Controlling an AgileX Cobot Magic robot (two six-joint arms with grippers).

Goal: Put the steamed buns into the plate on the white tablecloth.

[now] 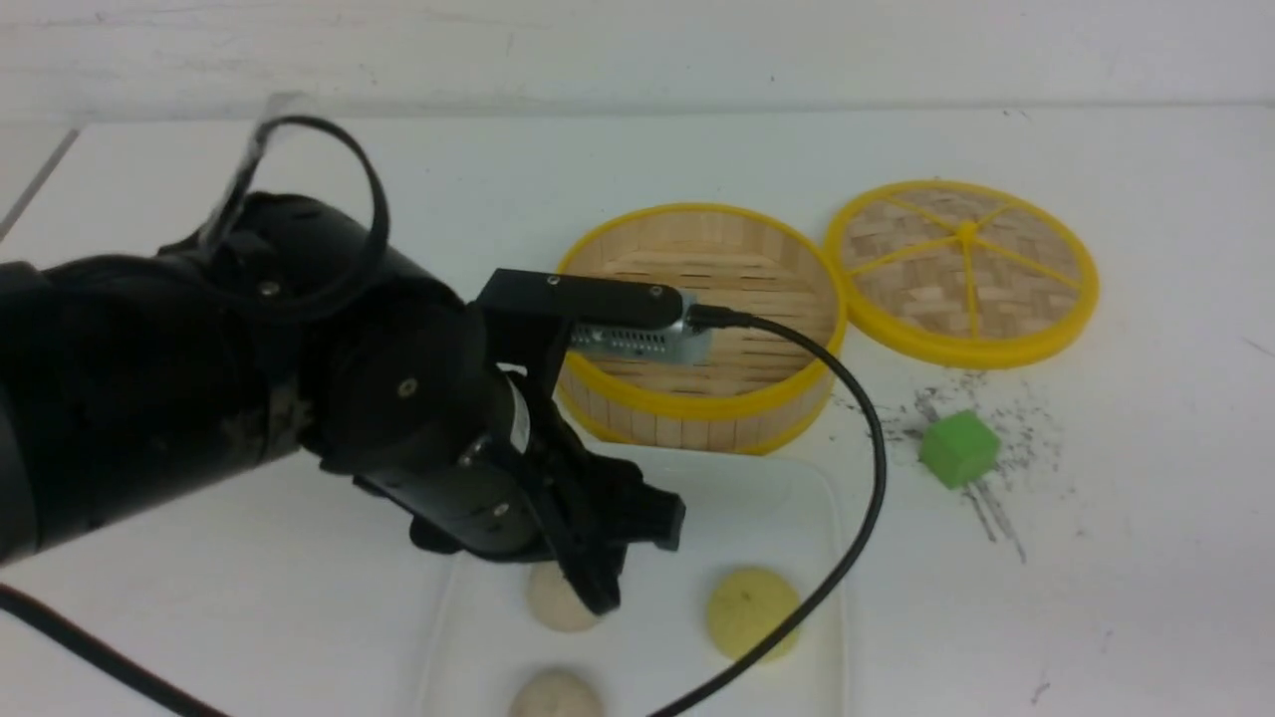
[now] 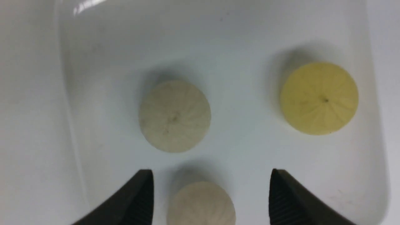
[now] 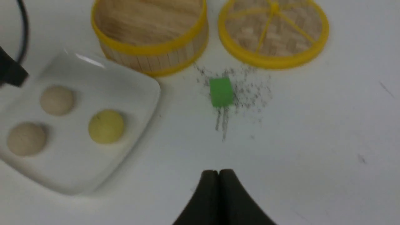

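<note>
Nearest bun [image 1: 556, 699] cut off at 6 o'clock edge; left end effector [image 1: 633, 563] hides, seemingly, second bun [image 1: 550, 603] at its 1 o'clock side.

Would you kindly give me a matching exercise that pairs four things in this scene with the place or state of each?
Things:
1. pale yellow bun
2. green cube
3. steamer basket
4. left tool

Places or states:
A. holds no buns, its lid lying beside it
B. open, jaws either side of a beige bun
C. in the white plate
D. on the tablecloth among dark scuff marks

Pairs: 1-C, 2-D, 3-A, 4-B.
</note>
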